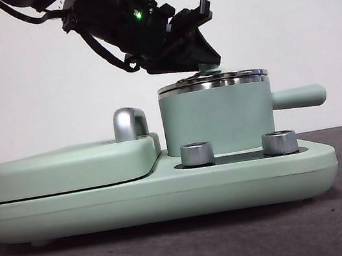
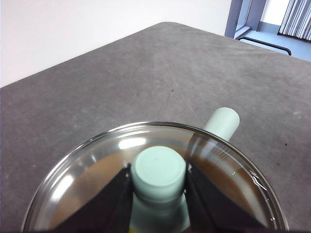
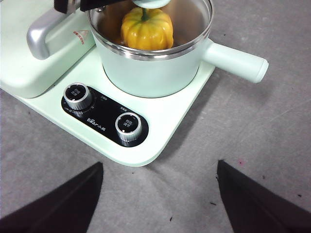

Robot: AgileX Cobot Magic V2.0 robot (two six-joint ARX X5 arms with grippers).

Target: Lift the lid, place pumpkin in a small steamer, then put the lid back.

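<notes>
two left gripper (image 2: pixel 158 187) jaws pinch the lid (image 1: pixel 212 82) knob, sitting flat on the small steamer (image 1: pixel 217 120) over the pumpkin (image 3: pixel 146 28); right gripper (image 3: pixel 160 194) waits, spread wide.

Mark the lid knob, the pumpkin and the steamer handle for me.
lid (image 2: pixel 159 172), left wrist view, top of its mint-green knob.
pumpkin (image 3: pixel 146 30), right wrist view, ribbed orange body inside the pot.
small steamer (image 1: pixel 297 97), front view, middle of its straight side handle.

One lid (image 1: pixel 212 81), one pumpkin (image 3: pixel 146 28), one small steamer (image 1: pixel 219 120), two dials (image 3: pixel 77 95).
</notes>
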